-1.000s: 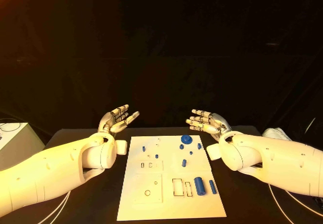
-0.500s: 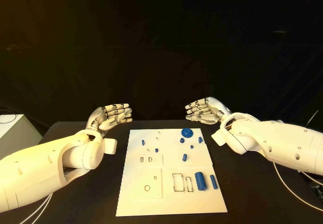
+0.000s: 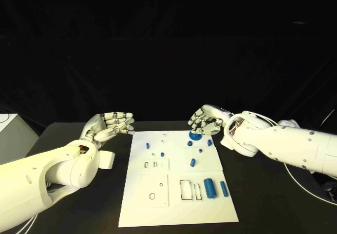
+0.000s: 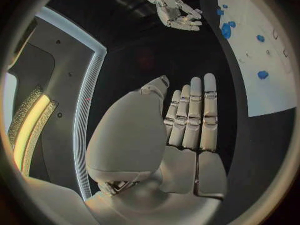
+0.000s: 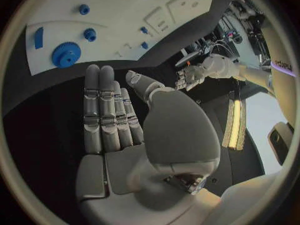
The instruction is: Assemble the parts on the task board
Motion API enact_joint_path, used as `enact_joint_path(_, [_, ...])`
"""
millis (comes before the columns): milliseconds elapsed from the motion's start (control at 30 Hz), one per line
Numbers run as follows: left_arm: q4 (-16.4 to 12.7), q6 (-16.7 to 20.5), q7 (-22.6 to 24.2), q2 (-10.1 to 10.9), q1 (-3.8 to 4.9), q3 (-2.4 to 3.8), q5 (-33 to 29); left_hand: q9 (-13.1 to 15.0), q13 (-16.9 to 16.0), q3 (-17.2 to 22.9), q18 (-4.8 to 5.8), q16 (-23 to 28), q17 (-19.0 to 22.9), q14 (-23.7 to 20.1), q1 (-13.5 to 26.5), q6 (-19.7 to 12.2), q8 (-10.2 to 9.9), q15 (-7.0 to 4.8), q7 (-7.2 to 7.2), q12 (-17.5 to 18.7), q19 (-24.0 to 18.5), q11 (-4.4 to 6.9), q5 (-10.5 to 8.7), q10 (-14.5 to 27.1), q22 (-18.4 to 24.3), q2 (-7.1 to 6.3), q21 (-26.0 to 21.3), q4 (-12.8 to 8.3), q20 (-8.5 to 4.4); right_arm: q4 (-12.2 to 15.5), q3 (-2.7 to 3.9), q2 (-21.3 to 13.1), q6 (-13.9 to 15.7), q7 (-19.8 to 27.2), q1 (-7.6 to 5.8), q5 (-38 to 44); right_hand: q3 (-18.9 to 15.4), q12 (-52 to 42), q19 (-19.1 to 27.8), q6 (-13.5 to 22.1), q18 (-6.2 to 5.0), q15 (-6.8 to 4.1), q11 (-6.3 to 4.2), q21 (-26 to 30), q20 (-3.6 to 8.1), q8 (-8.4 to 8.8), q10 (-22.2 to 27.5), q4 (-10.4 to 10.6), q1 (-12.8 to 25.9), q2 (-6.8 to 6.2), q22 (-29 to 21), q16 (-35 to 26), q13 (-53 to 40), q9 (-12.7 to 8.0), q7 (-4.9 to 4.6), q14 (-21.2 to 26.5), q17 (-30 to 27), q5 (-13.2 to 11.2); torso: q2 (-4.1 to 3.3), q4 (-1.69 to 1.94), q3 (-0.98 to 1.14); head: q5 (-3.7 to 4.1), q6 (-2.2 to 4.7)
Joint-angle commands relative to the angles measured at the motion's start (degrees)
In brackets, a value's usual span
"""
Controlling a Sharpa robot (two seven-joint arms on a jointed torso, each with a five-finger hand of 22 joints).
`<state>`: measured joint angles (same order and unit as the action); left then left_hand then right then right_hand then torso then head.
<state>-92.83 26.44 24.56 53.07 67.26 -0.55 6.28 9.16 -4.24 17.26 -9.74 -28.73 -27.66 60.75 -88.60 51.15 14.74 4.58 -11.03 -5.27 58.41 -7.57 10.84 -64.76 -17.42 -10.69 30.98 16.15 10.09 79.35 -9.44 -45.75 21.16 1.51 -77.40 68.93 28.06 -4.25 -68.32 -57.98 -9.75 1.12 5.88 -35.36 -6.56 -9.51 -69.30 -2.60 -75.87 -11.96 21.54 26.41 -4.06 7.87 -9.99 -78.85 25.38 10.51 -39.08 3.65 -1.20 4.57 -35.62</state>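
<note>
We read this as the very start: reach phase, nothing grasped yet. The task board [image 3: 176, 195] lies flat mid-table with the blue parts scattered on it. The right hand [image 3: 206, 122] hangs over the board's far right corner, just above the big blue gear [image 3: 195, 136], fingers apart and lightly curled, palm empty; the right wrist view confirms it, fingers straight and side by side with the gear [image 5: 65, 54] just ahead of the fingertips. The left hand [image 3: 109, 125] sits off the board's far left corner, over bare table, open too, holding nothing, fingers extended in the left wrist view.

Other parts: a thick blue cylinder [image 3: 208, 185] and a thinner blue peg [image 3: 224, 188] lie near the board's right edge beside the rectangular slots [image 3: 185, 190]; small blue pieces dot the far half.

Our guess is the gear is the first target. Next move calls for lowering the right hand and closing fingers round the gear's rim; it lies flat, so the pinch could slip.
</note>
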Motion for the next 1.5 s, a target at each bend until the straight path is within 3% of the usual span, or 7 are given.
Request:
enact_joint_path(33, [-1.9, -2.29, -0.83, 0.61, 0.2, 0.09, 1.42, 1.81, -0.43, 4.79, -0.54, -12.94, -9.84, -0.5, 1.3, 0.96, 0.41, -1.31, 0.24, 0.95, -1.89, 0.42, -0.34, -2.28, -9.03, -2.28, 13.28, -0.32, -1.6, 0.46, 0.04, -0.09, -4.3, -6.26, -0.08, 13.94, 3.47, 0.62, -10.2, -1.32, 3.77, -1.03, -0.84, -29.41, 1.49, 0.8, -0.63, 1.03, 1.76, -3.08, 33.0, 20.49, -0.15, 1.19, 0.72, -5.9, 18.63, 0.4, -1.19, 0.86, -0.28, 0.9, -0.06])
enact_joint_path(200, [-4.4, -2.69, -1.18, 1.84, 0.2, 0.09, 1.72, 2.44, -0.68, 5.72, -0.61, -15.21, -11.02, -1.81, 1.81, 0.89, 0.56, -1.26, 0.22, 0.74, -3.29, 0.45, -0.4, -2.43, -11.3, -2.74, 16.46, -0.48, -1.46, 0.14, 0.04, 0.28, -6.06, -7.64, -0.1, 17.52, 3.59, 0.57, -13.48, -0.58, 5.77, -0.52, -0.28, -39.98, 0.93, 1.22, 1.88, 1.66, 1.76, -3.55, 46.87, 35.63, -0.01, 2.0, 0.54, -6.73, 31.54, 0.37, -1.93, 1.15, -0.39, 1.36, 0.19])
enact_joint_path(433, [-6.31, -3.04, -1.36, 2.64, 0.2, 0.09, 1.85, 2.96, -0.94, 6.24, -0.68, -17.19, -11.9, -2.17, 2.18, 0.83, 0.78, -1.32, 0.32, 0.49, -3.94, 0.52, -0.41, -2.42, -12.86, -3.0, 18.77, -0.67, -1.42, -0.51, 0.02, 0.81, -7.47, -9.05, 0.1, 20.07, 2.89, 0.56, -15.17, -0.59, 6.71, -0.49, -0.19, -44.58, 0.23, 1.22, 2.92, 2.22, 1.56, -3.53, 53.14, 42.39, -0.08, 2.7, 0.49, -6.93, 37.07, 0.37, -2.89, 1.22, -0.46, 1.48, 0.23])
enact_joint_path(967, [-7.02, -3.48, -1.52, 2.91, 0.19, 0.11, 1.86, 3.29, -1.02, 6.41, -0.67, -18.56, -12.4, -2.59, 2.93, 0.35, 0.7, -1.12, 0.03, 0.61, -4.61, 0.27, -0.44, -1.81, -13.96, -3.29, 20.38, -0.53, -1.27, -1.45, 0.0, 1.65, -8.63, -10.68, 0.52, 22.24, 2.28, 0.46, -15.27, -1.21, 6.78, -0.38, -0.12, -45.34, 0.02, 0.9, 3.27, 2.71, 1.59, -3.26, 54.1, 44.77, -0.11, 3.21, 0.47, -6.94, 38.76, 0.44, -3.95, 1.78, -0.6, 2.11, 0.16])
enact_joint_path(1100, [-7.0, -3.47, -1.55, 2.98, 0.2, 0.11, 1.84, 3.32, -1.03, 6.4, -0.67, -18.68, -12.44, -2.63, 3.02, 0.29, 0.68, -1.1, 0.02, 0.62, -4.68, 0.25, -0.44, -1.74, -14.05, -3.33, 20.52, -0.5, -1.24, -1.75, -0.01, 1.89, -8.96, -10.66, 0.64, 22.29, 2.27, 0.46, -15.29, -1.35, 6.78, -0.38, -0.13, -45.4, 0.01, 0.83, 3.24, 2.77, 1.59, -3.21, 54.18, 44.78, -0.11, 3.27, 0.49, -6.9, 38.66, 0.44, -4.1, 1.78, -0.59, 1.73, 0.26])
enact_joint_path(1400, [-7.09, -3.54, -1.65, 3.07, 0.2, 0.12, 1.79, 3.35, -1.03, 6.4, -0.68, -18.86, -12.48, -2.69, 3.13, 0.17, 0.64, -1.07, -0.01, 0.67, -4.78, 0.22, -0.44, -1.58, -14.2, -3.36, 20.74, -0.48, -1.21, -2.21, -0.03, 2.29, -9.71, -11.09, 0.87, 22.42, 2.65, 0.27, -15.47, -2.05, 6.88, -0.48, -0.32, -45.87, 0.04, 0.46, 2.43, 3.13, 1.58, -2.73, 54.88, 45.52, -0.18, 3.61, 0.7, -6.82, 39.07, 0.77, -4.52, 2.18, -0.73, 1.86, 0.51])
enact_joint_path(1500, [-7.09, -3.53, -1.7, 3.11, 0.2, 0.12, 1.79, 3.35, -1.03, 6.4, -0.68, -18.86, -12.48, -2.69, 3.13, 0.17, 0.64, -1.07, -0.01, 0.67, -4.78, 0.22, -0.44, -1.58, -14.2, -3.36, 20.74, -0.48, -1.21, -2.27, -0.04, 2.36, -9.98, -11.27, 0.9, 22.45, 2.84, 0.21, -15.65, -2.4, 6.97, -0.56, -0.44, -46.2, 0.09, 0.27, 2.01, 3.31, 1.66, -2.63, 55.38, 45.83, -0.2, 3.77, 0.84, -6.81, 39.25, 0.89, -4.61, 2.13, -0.75, 1.92, 0.69])
